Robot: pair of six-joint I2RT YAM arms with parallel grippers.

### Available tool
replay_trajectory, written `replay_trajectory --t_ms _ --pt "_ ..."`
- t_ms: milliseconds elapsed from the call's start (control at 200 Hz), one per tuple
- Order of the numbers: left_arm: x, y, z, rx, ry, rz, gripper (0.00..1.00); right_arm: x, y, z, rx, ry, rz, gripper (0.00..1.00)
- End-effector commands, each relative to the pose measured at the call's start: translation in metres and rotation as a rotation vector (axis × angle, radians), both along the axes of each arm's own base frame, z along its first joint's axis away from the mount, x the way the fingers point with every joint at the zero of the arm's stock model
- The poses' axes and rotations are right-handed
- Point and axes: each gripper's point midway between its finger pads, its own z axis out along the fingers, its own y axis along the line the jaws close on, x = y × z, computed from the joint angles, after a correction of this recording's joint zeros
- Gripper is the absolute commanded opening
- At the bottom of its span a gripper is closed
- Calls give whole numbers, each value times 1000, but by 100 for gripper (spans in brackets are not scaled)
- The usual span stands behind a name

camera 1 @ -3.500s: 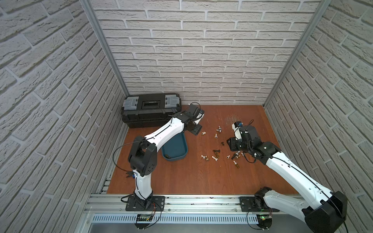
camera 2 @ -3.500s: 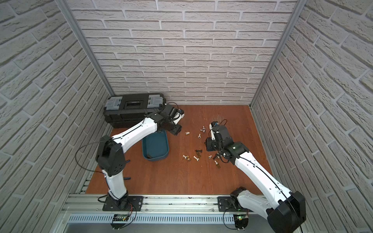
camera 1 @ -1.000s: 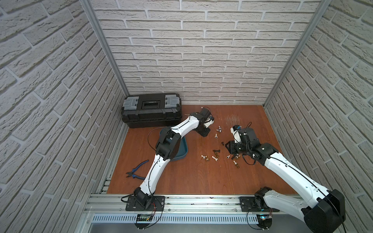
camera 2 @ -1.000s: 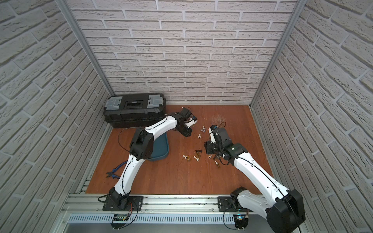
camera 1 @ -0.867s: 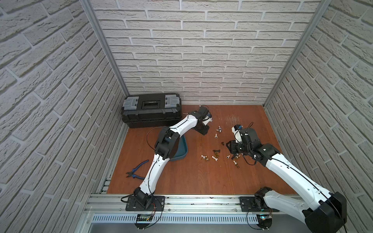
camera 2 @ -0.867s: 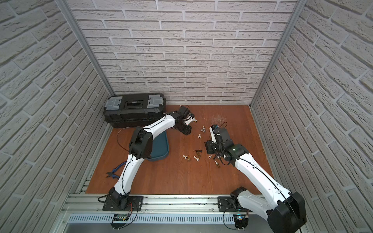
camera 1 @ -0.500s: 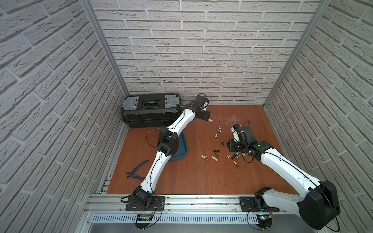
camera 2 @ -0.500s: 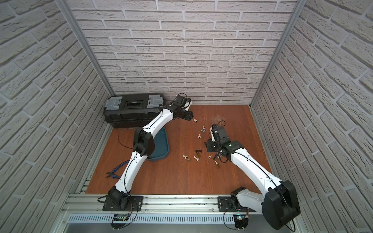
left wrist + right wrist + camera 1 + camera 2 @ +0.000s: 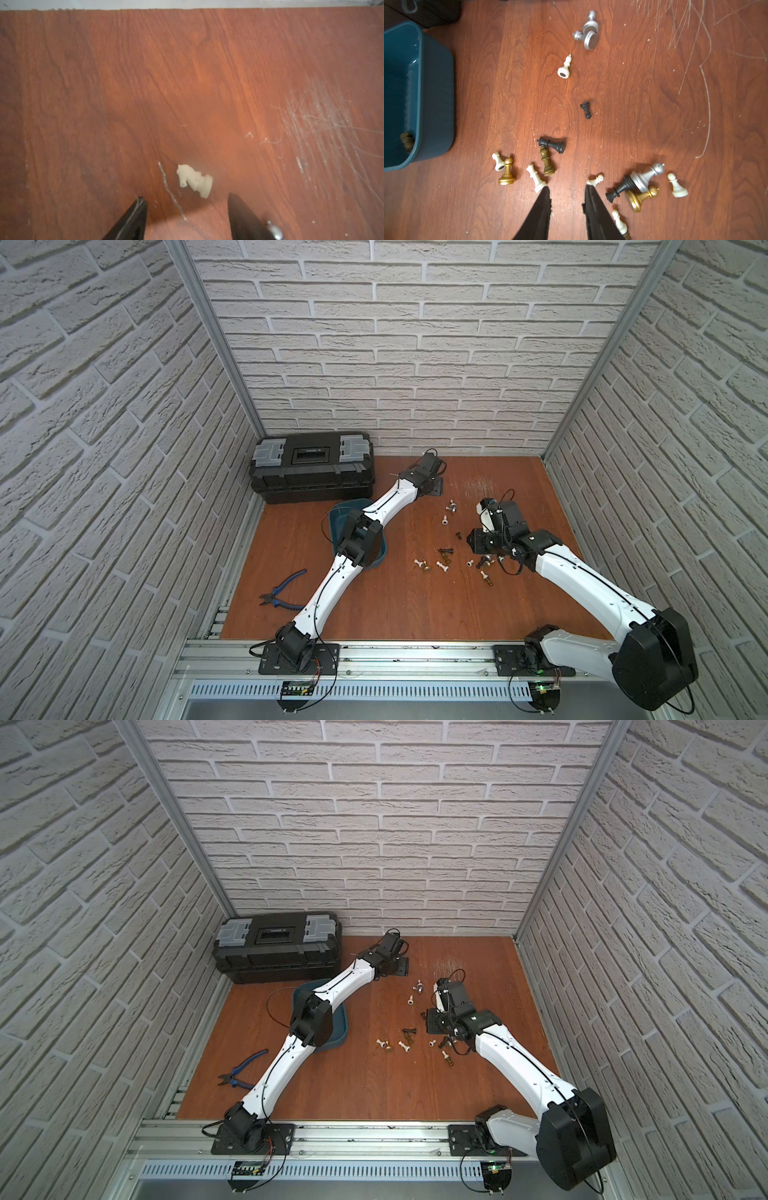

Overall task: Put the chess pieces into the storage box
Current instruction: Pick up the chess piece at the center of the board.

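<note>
Right wrist view: right gripper [image 9: 567, 187] narrowly parted, empty, over chess pieces [image 9: 548, 161] strewn on desk [image 9: 633, 104]; storage box [image 9: 438, 93] beside them, one brownish piece [image 9: 407, 141] inside; left wrist view: left gripper [image 9: 186, 196] spread wide, empty, white knight [image 9: 194, 180] lying just past its tips.

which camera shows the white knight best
The left wrist view: the white knight lies on its side, large though blurred, just ahead of the open left claw. In both top views I cannot make it out near that claw. The right wrist view does not include it.
</note>
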Motion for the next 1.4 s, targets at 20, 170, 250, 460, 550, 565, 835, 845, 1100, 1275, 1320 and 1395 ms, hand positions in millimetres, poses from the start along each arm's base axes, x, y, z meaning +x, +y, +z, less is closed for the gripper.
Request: replay_trajectory --t_ms 20,170,250,460,550,565,835,845,1100,1275,1320,1395 --pt "20 -4 10 -47 -98 98 66 -6 3 4 48 -15 -1 32" --pt "17 -1 3 24 -131 130 66 -9 3 3 50 -13 9 32" --pt "11 5 -10 83 -111 143 66 -9 5 3 53 -11 19 32" --pt "8 9 -23 96 -78 138 65 -15 9 3 74 4 39 32" --pt "7 7 -25 79 -67 142 65 -18 7 4 72 3 41 32" --pt "7 6 -26 72 -62 141 65 -19 7 3 71 5 41 32" --pt "0 -1 -40 15 7 154 64 -30 3 2 76 -1 38 32" --pt "0 0 -41 15 11 156 64 -30 3 2 76 -2 38 32" --pt "-15 12 -56 100 83 133 52 -32 4 3 81 -3 46 32" --pt "-31 25 -66 188 142 99 47 -33 6 1 92 5 44 32" --pt "-36 29 -70 213 161 91 45 -33 6 0 94 7 44 32" --pt "-43 34 -75 243 186 82 41 -34 6 0 97 9 42 32"
